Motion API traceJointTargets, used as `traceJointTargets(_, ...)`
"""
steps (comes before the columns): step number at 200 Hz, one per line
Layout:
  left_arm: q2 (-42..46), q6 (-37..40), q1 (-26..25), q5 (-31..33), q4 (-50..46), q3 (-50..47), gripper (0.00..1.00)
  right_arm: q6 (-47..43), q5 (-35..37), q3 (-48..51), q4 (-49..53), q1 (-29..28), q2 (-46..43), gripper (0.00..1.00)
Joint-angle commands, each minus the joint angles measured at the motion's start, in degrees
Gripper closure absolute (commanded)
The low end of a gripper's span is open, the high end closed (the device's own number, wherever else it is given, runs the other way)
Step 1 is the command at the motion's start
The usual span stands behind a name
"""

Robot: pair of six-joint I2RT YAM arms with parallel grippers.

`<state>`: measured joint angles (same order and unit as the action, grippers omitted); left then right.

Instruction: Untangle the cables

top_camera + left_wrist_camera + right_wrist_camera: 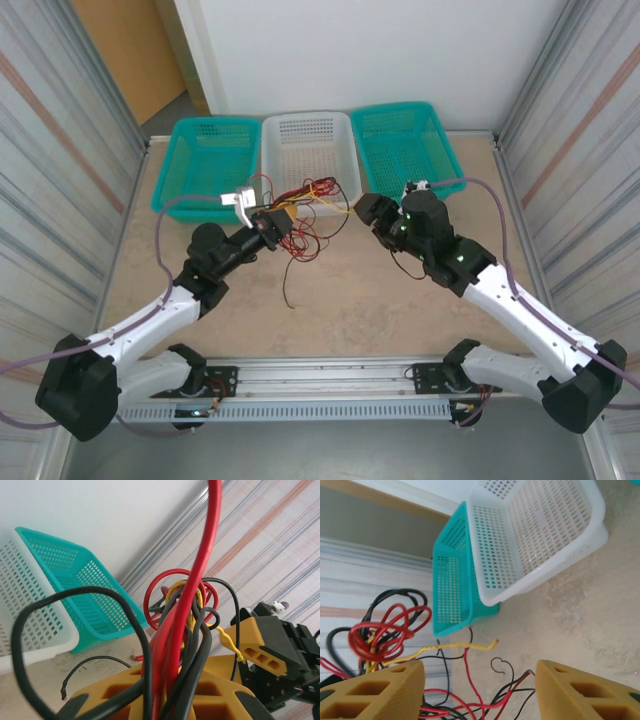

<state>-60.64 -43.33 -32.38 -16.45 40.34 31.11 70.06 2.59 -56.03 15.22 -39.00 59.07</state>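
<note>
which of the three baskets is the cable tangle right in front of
The white basket in the middle; the cables bunch just before its near rim. The left teal basket and right teal basket stand aside.

The top external camera looks down from high above the near edge over the whole desk [340,300]. Both wrist cameras sit low and very close to the cables [175,630], facing across the desk toward each other, and share the white basket [495,555].

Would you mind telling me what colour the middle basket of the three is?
The middle basket is white; the top external view shows it best.
</note>
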Motion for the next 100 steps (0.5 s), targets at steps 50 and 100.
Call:
traceJointTargets(50,0.90,0.58,-0.40,1.47,4.31,-0.57,1.00,-1.04,2.18,0.05,-1.08,-0.29,-2.73,0.94)
traceJointTargets(100,1.75,0.81,-0.40,3.03,2.66,0.15,1.00,-2.29,0.40,0.93,-3.48,-0.69,-2.08,1.00)
